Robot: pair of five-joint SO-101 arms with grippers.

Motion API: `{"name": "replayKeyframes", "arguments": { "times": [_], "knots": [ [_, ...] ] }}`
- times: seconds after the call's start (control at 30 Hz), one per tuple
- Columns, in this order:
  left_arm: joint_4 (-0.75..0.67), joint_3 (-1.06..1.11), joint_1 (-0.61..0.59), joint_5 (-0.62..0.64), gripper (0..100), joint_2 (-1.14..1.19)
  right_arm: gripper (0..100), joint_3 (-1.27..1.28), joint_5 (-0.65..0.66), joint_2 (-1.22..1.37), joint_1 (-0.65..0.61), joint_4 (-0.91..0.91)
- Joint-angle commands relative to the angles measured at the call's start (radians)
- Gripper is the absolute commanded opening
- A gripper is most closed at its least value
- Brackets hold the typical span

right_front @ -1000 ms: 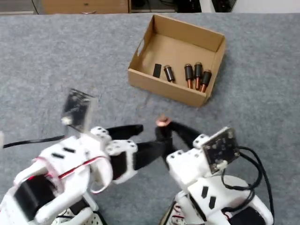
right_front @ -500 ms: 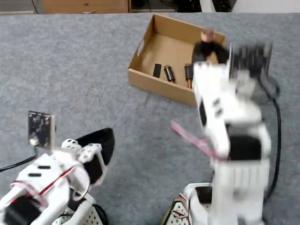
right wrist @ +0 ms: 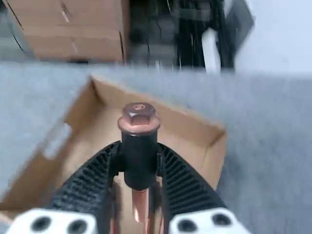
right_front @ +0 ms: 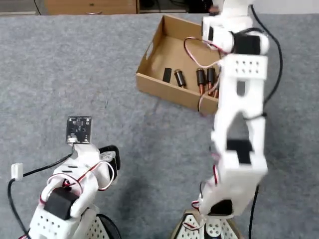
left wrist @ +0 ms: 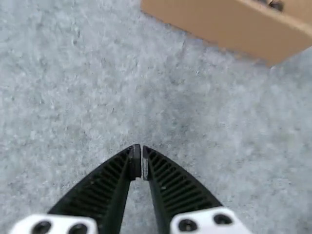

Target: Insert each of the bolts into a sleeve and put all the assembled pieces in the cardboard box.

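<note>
While the right pincer [right wrist: 139, 148] grips a copper bolt in a black sleeve [right wrist: 139, 136] over the brown cardboard box [right_front: 169, 92] at one o'clock, with maybe four pieces [right_front: 201, 76] inside, the left pincer [left wrist: 137, 161] rests clenched at seven o'clock.

Nothing legible from where I stand. The walls of the cardboard box [right_front: 164, 89] are plain brown, with no lettering or numbers on them. The small camera board [right_front: 79, 129] on the near arm carries only tiny marks, too small to read.
</note>
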Motion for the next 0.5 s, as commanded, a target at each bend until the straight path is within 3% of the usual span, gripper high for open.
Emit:
{"name": "replayKeyframes", "arguments": {
  "times": [0.0,0.23,0.47],
  "knots": [
    [-0.052,0.048,-0.009,-0.009,2,-0.008,0.2,-0.199,-0.014,0.226,0.045,0.091],
    [-0.069,0.123,-0.009,-0.008,2,-0.01,0.3,-0.493,-0.014,0.529,0.05,0.299],
    [-0.064,0.141,-0.011,-0.008,2,-0.042,0.5,-0.697,-0.008,0.745,0.047,0.385]
  ]
}}
